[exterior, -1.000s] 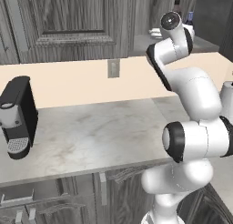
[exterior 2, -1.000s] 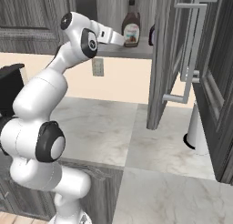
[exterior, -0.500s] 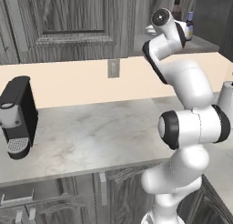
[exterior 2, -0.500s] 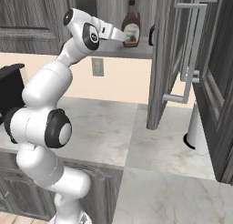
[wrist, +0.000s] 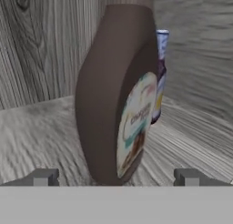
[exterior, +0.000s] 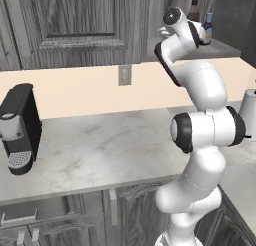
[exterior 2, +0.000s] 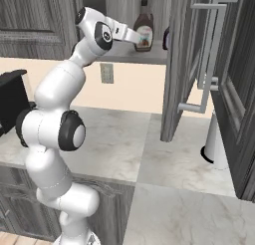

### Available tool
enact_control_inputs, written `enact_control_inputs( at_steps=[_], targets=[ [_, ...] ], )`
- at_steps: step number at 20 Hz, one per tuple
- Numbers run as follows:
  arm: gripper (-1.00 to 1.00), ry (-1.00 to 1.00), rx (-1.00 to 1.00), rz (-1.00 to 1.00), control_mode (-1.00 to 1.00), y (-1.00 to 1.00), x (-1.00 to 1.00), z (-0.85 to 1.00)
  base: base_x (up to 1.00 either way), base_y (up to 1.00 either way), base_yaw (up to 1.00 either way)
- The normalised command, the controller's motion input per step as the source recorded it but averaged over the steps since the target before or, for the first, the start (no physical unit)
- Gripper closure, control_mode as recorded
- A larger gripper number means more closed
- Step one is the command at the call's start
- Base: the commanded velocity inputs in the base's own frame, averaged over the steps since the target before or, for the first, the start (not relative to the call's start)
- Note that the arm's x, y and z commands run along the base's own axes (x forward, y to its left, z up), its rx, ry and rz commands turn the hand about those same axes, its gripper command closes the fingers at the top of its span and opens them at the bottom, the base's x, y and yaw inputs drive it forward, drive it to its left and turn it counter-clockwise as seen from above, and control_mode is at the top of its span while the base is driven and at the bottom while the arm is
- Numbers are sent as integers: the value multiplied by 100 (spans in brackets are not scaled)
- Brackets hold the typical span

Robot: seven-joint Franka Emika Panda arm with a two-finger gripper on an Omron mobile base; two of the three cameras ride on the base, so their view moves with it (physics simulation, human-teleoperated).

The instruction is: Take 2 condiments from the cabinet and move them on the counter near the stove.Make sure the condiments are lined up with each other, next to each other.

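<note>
The dark brown bottle [wrist: 116, 95] stands upright on the cabinet's pale shelf [wrist: 41, 132], close in front of the hand. My gripper [wrist: 116, 177] is open, with one fingertip on each side of the bottle's base and neither touching it. The smaller purple-blue bottle [wrist: 160, 73] stands just behind it. From the right base view, the gripper [exterior 2: 139, 38] reaches into the cabinet at the brown bottle [exterior 2: 144, 27], and the open door hides most of the purple-blue bottle [exterior 2: 166, 38]. In the left base view both bottles [exterior: 194, 9] [exterior: 207, 30] show past the wrist. The stove is out of view.
The cabinet's open door [exterior 2: 179, 64] with its bar handle [exterior 2: 206, 55] hangs over the marbled counter [exterior 2: 119, 134] to the right of the arm. A black coffee machine [exterior: 17, 130] stands at the counter's left. A white cylinder [exterior 2: 214, 139] stands on the counter at the right.
The arm has straightened up and pushed the hand a little further into the cabinet towards the brown bottle. Both bottles stand where they were.
</note>
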Motion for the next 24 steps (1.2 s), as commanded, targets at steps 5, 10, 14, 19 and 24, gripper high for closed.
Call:
enact_control_inputs(
  at_steps=[5,10,14,19,24],
  targets=[
    [-100,4,0,-2,-100,-16,32,0,0,0,0],
    [-100,1,0,-2,-100,-11,30,0,0,0,0],
    [-100,0,0,-3,-100,-7,21,0,0,0,0],
    [-100,0,0,-4,-100,-2,5,0,0,0,0],
    [100,0,0,-7,-100,-24,-9,-3,0,0,0]
  ],
)
